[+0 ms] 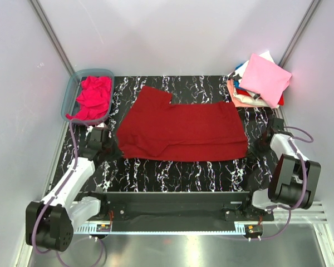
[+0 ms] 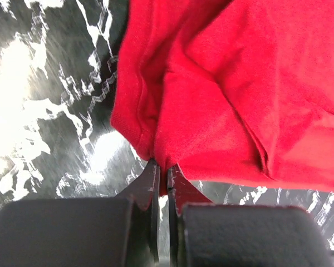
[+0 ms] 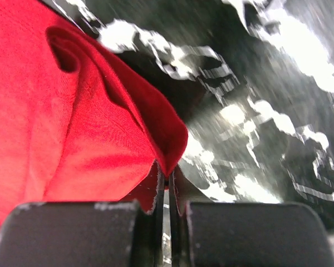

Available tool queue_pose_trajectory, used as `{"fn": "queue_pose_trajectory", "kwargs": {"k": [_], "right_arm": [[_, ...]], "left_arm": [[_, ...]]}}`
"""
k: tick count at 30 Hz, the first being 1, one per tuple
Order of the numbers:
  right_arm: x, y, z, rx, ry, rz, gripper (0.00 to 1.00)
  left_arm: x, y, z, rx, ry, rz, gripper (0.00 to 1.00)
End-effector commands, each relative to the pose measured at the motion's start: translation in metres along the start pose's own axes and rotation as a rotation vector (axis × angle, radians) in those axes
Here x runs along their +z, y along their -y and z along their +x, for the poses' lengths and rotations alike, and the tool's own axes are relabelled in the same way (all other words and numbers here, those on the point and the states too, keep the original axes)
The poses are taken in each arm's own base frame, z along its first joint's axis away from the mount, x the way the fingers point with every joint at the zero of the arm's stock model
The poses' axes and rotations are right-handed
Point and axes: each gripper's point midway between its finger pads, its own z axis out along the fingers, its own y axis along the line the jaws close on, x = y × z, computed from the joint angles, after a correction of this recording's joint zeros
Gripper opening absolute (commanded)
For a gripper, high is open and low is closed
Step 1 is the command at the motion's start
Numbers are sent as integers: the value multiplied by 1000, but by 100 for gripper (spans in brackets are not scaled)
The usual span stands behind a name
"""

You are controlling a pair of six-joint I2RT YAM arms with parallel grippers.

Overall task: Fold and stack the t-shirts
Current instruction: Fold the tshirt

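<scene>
Walls (image 1: 172,39) of plain pale grey close in the workspace on three sides. From above we see a black tabletop veined with white like marble (image 1: 172,172), with a black mounting rail (image 1: 172,199) along its near edge. A dark crimson cloth t-shirt (image 1: 183,130) lies spread flat across the middle, one sleeve pointing to the far side. At the far left corner a translucent blue-grey plastic tub (image 1: 71,89) holds a crumpled magenta-pink shirt (image 1: 93,97). At the far right corner sits a stack of folded shirts (image 1: 242,100) with a pale pink square (image 1: 265,78) on top. The left gripper (image 1: 113,147) is at the crimson shirt's near left corner, the right gripper (image 1: 255,147) at its near right corner. From the left wrist we find the fingertips (image 2: 149,186) pinched together on the red hem, with glossy marble beside it. From the right wrist we find the fingertips (image 3: 150,192) clamped on a folded corner of the cloth above the blurred tabletop.
</scene>
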Motion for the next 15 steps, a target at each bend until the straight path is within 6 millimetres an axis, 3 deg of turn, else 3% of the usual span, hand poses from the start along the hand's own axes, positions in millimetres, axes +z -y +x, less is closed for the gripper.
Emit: {"fn": "queue_pose_trajectory", "kwargs": {"k": [1,4,6,7,8,9,10,11,15], "right_arm": [[-12,16,11,68,14,46,0],[-21,21,13,94,33,61,2],[-27,23,11,97,64,63,14],[-29,24,9,100,76,60,60],[-34,23,6,102,98,52,84],[-36,22,5,94,106,44,99],[-39,20,4,87,110,37,100],[-42,18,2,78,115,27,100],[-68,-17,-1,-11,142,-170,100]], "left_arm": [[-9,-7,19,-53,-39,-18,0],[-18,-7,28,-69,-37,-42,8],[-23,-10,29,-69,-32,-68,14],[-24,-10,30,-77,-32,-69,17],[-29,-8,28,-77,-26,-64,33],[-32,-7,26,-80,-19,-60,45],[-35,-8,22,-78,-2,-66,59],[-43,-5,17,-73,18,-54,65],[-62,5,8,27,101,-74,65]]}}
